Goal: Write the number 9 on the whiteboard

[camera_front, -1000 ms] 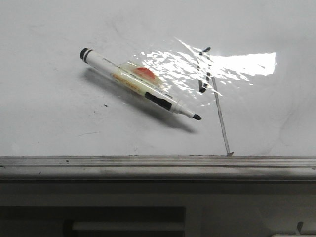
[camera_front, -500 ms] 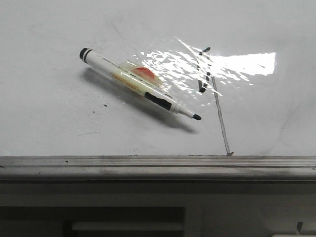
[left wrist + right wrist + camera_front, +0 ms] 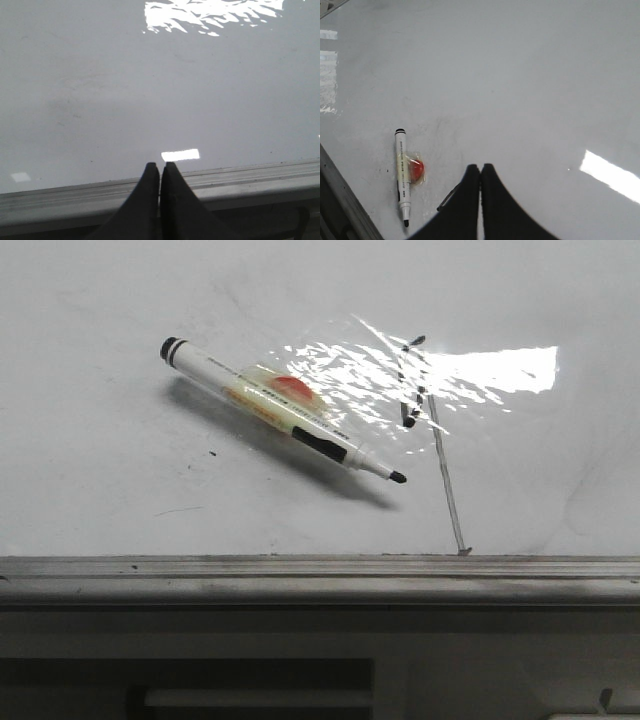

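The whiteboard [image 3: 100, 480] fills the front view, with bright glare on it. The number 9 [image 3: 414, 390] is a rough mark of short broken black strokes, with a long thin grey tail running down to the near edge. A black-tipped marker [image 3: 285, 415], uncapped, lies flat on the board just left of the mark, with a red piece [image 3: 293, 389] wrapped to it in clear tape. My right gripper [image 3: 480, 167] is shut and empty above the board [image 3: 530, 75], beside the marker [image 3: 402, 180]. My left gripper [image 3: 160, 166] is shut and empty over the board's edge. Neither gripper shows in the front view.
A scuffed grey metal edge rail [image 3: 320, 570] runs along the board's near side, and it also shows in the left wrist view [image 3: 260, 175]. Tiny dark specks [image 3: 212, 453] and a faint scratch [image 3: 178, 510] lie left of the marker tip.
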Available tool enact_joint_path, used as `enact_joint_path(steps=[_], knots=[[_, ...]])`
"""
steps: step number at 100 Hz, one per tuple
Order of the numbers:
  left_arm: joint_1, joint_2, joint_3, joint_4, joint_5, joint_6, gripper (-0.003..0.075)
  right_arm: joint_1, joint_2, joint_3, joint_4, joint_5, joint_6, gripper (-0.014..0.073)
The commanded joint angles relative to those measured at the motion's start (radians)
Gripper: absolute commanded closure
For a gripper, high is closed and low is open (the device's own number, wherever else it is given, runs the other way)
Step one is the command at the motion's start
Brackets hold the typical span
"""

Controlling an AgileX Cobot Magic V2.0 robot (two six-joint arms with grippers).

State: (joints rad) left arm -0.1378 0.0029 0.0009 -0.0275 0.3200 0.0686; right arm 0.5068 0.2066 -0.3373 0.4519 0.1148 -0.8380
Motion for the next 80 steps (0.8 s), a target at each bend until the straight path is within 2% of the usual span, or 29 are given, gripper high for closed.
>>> enact_joint_path(steps=[1,17,28,32,39,52,61,63,80], knots=[[0.003,0.007,0.019,-0.001,-0.068,-0.012,0.0741,-0.005,0.008,-0.024,-0.003,-0.075,0.003,0.0644],[0.003,0.007,0.019,-0.001,-0.068,-0.012,0.0741,-0.005,0.014,0.014,-0.001,-0.082,0.003,0.0644],[0.003,0.007,0.019,-0.001,-0.068,-0.012,0.0741,-0.009,0.024,0.090,-0.003,-0.163,0.019,0.0644],[0.003,0.007,0.019,-0.001,-0.068,-0.012,0.0741,-0.022,0.024,0.129,-0.025,-0.197,0.079,0.0644],[0.003,0.007,0.019,-0.001,-0.068,-0.012,0.0741,-0.070,0.024,0.198,-0.129,-0.232,0.273,0.0644],[0.003,0.007,0.019,-0.001,-0.068,-0.012,0.0741,-0.215,0.024,0.319,-0.423,-0.261,0.669,0.0644],[0.003,0.007,0.019,-0.001,-0.068,-0.012,0.0741,-0.322,0.009,0.380,-0.578,-0.246,0.862,0.0644],[0.003,0.007,0.019,-0.001,-0.068,-0.012,0.0741,-0.349,0.001,0.372,-0.608,-0.165,0.889,0.0644],[0.003,0.007,0.019,-0.001,-0.068,-0.012,0.0741,-0.454,-0.117,0.377,-0.646,0.011,0.909,0.0644]])
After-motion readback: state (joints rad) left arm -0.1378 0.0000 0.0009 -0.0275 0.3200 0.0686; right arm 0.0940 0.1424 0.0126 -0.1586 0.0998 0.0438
